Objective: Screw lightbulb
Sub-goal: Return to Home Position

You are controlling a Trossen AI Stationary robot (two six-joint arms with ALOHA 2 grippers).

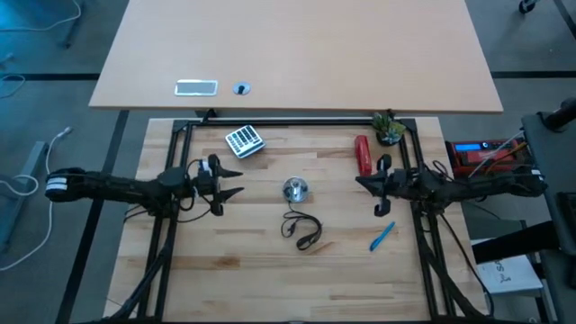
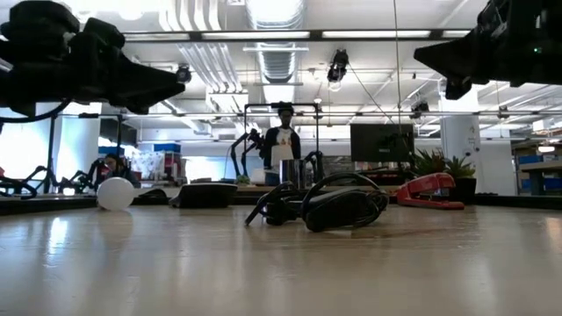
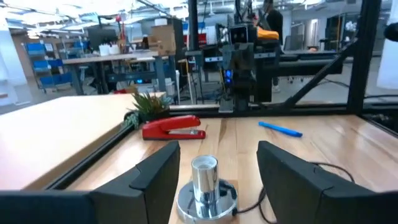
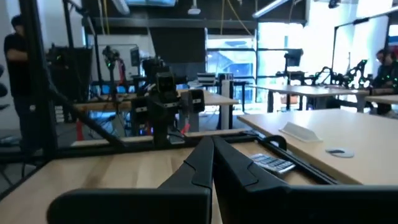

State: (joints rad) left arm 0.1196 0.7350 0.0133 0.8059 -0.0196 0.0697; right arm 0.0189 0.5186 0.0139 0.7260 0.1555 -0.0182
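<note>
Lightbulb (image 1: 213, 164) is lying on the table (image 1: 261, 279) just beside the left gripper (image 1: 234, 182), which is hovering spread and empty; the right gripper (image 1: 364, 184) is hovering well apart, fingers pressed together.

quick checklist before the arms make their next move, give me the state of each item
1. Lightbulb out of the silver socket: ok, it lies on the table and the socket top is bare.
2. Left end effector empty: ok, open, facing the socket.
3. Right end effector empty: ok, shut on nothing.
4. Both end effectors lifted off the table: ok, the low view shows them high up.
5. Black cord free of both end effectors: ok, it lies between them and touches neither.
6. Lightbulb resting steady, not about to roll: cannot tell.
</note>
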